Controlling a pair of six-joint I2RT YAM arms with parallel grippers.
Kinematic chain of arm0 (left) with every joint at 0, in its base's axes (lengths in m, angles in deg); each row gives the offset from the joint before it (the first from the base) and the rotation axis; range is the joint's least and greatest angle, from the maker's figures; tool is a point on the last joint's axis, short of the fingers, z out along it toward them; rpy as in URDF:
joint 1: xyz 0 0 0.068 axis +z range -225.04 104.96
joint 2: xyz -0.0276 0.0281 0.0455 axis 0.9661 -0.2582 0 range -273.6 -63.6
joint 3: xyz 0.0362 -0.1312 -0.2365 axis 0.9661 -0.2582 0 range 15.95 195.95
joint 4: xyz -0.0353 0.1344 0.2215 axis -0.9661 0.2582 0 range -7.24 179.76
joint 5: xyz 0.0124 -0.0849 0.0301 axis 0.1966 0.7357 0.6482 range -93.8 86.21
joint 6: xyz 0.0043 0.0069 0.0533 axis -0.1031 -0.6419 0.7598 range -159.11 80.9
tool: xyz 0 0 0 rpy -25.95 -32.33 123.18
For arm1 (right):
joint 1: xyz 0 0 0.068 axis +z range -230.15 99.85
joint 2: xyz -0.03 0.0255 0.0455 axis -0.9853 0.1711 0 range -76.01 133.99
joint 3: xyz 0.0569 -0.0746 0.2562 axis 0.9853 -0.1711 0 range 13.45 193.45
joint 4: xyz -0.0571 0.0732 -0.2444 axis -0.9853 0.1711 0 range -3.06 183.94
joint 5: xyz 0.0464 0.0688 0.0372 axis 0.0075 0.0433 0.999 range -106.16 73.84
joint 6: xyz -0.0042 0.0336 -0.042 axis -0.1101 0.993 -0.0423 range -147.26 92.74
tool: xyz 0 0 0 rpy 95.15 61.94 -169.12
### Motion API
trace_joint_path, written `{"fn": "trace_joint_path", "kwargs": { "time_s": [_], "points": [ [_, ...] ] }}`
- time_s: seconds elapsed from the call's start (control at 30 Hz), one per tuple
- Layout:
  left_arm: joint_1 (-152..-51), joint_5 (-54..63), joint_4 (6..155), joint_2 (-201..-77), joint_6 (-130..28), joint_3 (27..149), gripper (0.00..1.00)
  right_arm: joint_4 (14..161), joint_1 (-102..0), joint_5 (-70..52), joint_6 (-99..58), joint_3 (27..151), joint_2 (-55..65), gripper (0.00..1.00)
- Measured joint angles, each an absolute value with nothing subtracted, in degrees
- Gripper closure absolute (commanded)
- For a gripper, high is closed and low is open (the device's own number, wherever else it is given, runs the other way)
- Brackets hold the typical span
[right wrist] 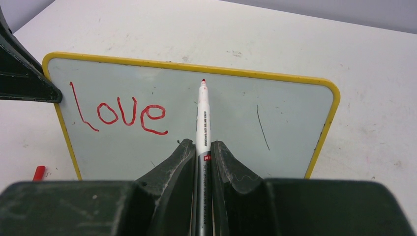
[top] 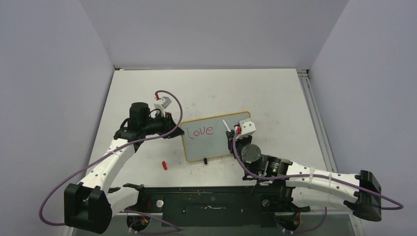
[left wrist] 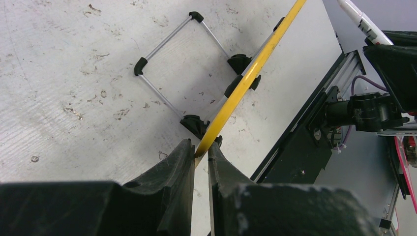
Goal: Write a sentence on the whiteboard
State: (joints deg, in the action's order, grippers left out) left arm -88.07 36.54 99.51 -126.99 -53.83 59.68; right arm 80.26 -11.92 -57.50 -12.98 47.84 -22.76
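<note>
Nearest the arm bases, we noted a small red marker cap (top: 164, 165) lying on the scuffed white table (top: 275, 93), near the board's front edge. The right gripper (right wrist: 201, 147) was clamped tight on a slim white marker with a red tip (right wrist: 202, 108). The marker pointed across the small glossy whiteboard with a thin yellow frame (right wrist: 290, 123), which sat on the table between the grippers. The red handwritten sentence (right wrist: 125, 114) read only "love". The left gripper (left wrist: 201, 150) pinched the frame's left edge.

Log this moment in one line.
left gripper: shut on whiteboard edge | right gripper: shut on marker | sentence: only "love" written
</note>
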Motion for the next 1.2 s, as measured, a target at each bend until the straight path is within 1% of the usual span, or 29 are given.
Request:
{"fn": "trace_joint_path", "kwargs": {
  "time_s": [0.73,1.2],
  "points": [
    [-88.1,36.5,99.5,-127.0,-53.6,59.7,0.90,78.3,-13.7,-55.8,-13.3,47.2,-18.8,0.95],
    [-88.1,35.8,99.5,-127.0,-53.6,59.7,0.89,78.9,-13.7,-55.5,-8.8,44.6,-19.6,0.95]
  ]
}}
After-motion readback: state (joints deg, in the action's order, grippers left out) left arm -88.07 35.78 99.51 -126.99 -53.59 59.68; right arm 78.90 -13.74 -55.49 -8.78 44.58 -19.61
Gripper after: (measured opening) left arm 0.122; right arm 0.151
